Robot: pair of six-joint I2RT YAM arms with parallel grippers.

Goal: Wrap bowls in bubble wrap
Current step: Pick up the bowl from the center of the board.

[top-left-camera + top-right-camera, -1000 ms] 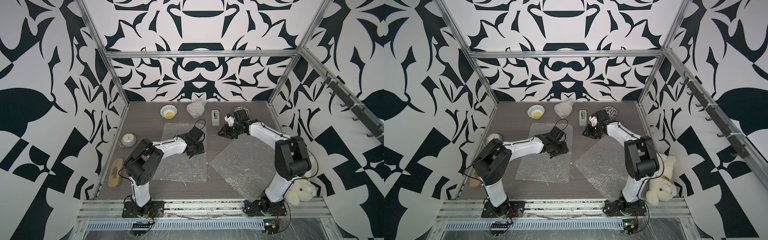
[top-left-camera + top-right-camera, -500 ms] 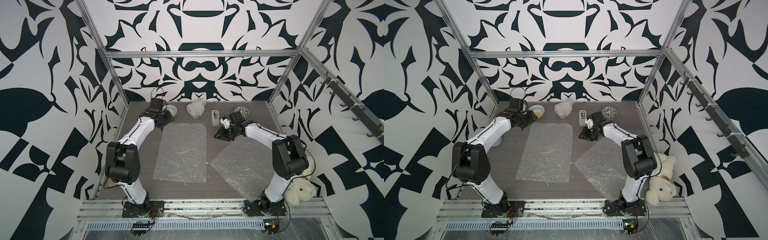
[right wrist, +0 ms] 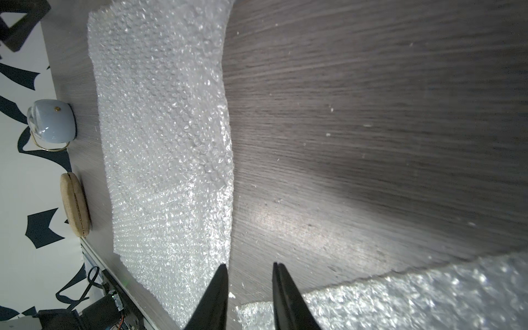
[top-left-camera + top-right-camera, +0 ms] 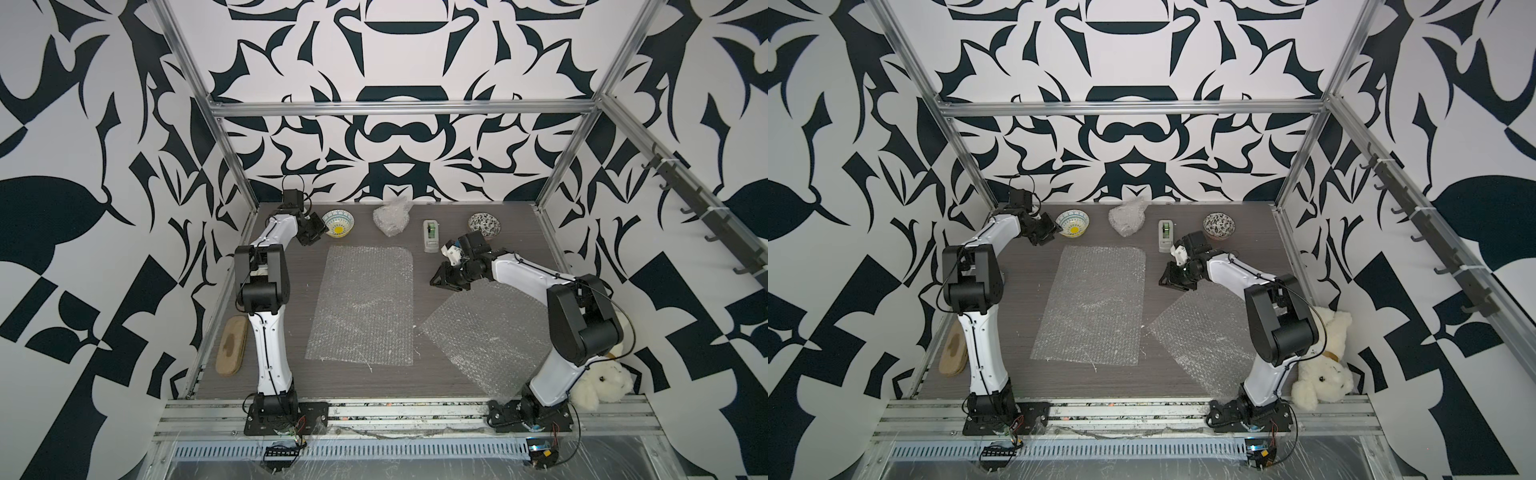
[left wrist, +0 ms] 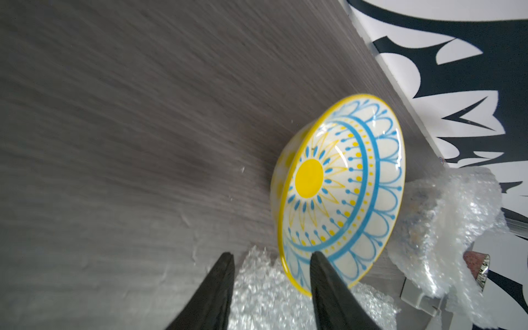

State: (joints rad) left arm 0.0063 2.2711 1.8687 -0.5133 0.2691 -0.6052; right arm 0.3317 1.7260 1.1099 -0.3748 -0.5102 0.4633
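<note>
Two left gripper (image 5: 271, 256) jaws, apart, straddle the rim of the glossy blue-and-yellow round ceramic bowl (image 5: 343, 183): probably slippery, brittle, best pinched there. Right gripper (image 3: 249, 264) jaws apart, empty.

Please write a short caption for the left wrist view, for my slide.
Left gripper, jaws apart, at the rim of the blue-and-yellow bowl on the dark table.

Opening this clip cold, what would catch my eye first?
The bold black-and-white patterned walls dominate. A straight bubble wrap sheet lies mid-table, a skewed sheet by the right gripper. At the far left, the left gripper, jaws apart, sits at the rim of the blue-and-yellow bowl.
</note>
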